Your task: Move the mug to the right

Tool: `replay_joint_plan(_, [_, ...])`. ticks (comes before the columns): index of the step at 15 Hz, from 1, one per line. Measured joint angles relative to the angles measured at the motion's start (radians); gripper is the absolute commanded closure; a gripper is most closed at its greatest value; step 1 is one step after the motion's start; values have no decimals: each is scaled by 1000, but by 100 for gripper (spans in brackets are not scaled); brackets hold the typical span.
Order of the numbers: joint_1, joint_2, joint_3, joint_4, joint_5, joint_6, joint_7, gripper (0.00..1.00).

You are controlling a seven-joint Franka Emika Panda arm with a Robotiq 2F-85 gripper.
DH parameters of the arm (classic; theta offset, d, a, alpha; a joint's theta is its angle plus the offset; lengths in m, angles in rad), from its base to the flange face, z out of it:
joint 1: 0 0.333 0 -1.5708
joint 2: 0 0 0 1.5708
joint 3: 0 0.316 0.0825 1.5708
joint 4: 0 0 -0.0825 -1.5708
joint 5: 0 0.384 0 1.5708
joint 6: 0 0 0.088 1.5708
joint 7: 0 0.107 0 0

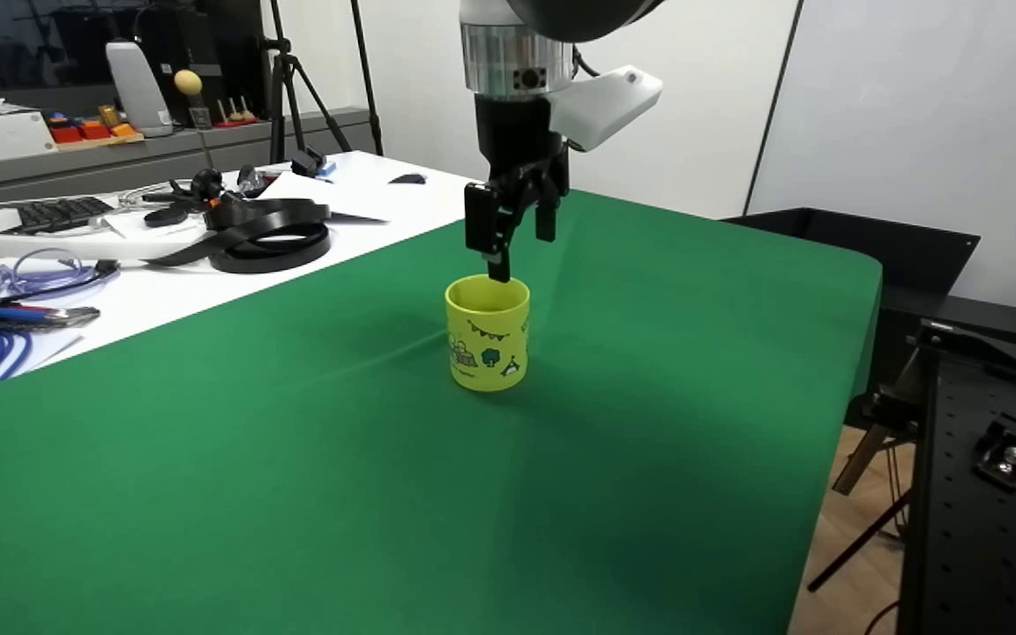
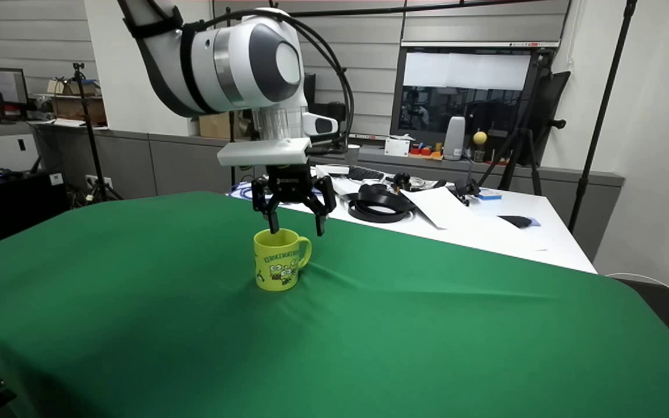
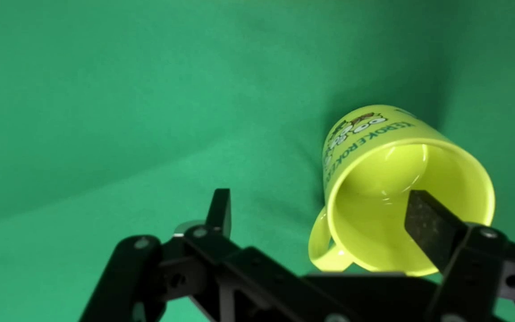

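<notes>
Wrist view and both exterior views show the green table (image 2: 456,348); over it, in both exterior views, reaches the arm (image 2: 241,64). Its end effector (image 2: 297,225) points down, jaws well apart, holding nothing. Below one side of it the mug (image 2: 276,261) stands upright on the table.

I take the mug for ceramic or hard plastic: stiff, fairly light, and unlikely to give under a squeeze. Gloss on its inside (image 3: 373,223) in the wrist view suggests a slick surface, so a shallow bite could slip, and a fall or hard knock could chip it.

The rim (image 3: 490,194) looks the likeliest place to take hold. One finger (image 3: 432,228) shows over the inside and its partner (image 3: 219,210) beyond the outside, with the wall (image 3: 351,134) between them; whether the inner one touches the rim or reaches below it is unclear. The handle (image 3: 318,239) lies in that same gap, so closing straight in might catch it unevenly and twist the mug. Plain wall just beside the handle should seat the grip better. A one-sided pinch leaves the weight hanging off-centre, so a deep bite, moderate force and a low, slow carry seem wise.
</notes>
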Motion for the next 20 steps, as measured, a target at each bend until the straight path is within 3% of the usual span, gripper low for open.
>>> replay_joint_plan(8, [4, 57, 13, 9, 46, -1, -23, 0])
replay_joint_plan(9, [5, 70, 14, 15, 51, 1, -23, 25])
replay_joint_plan(11, [9, 97, 15, 30, 64, 7, -22, 30])
replay_joint_plan(20, [24, 157, 3, 93, 206, 80, 69, 92])
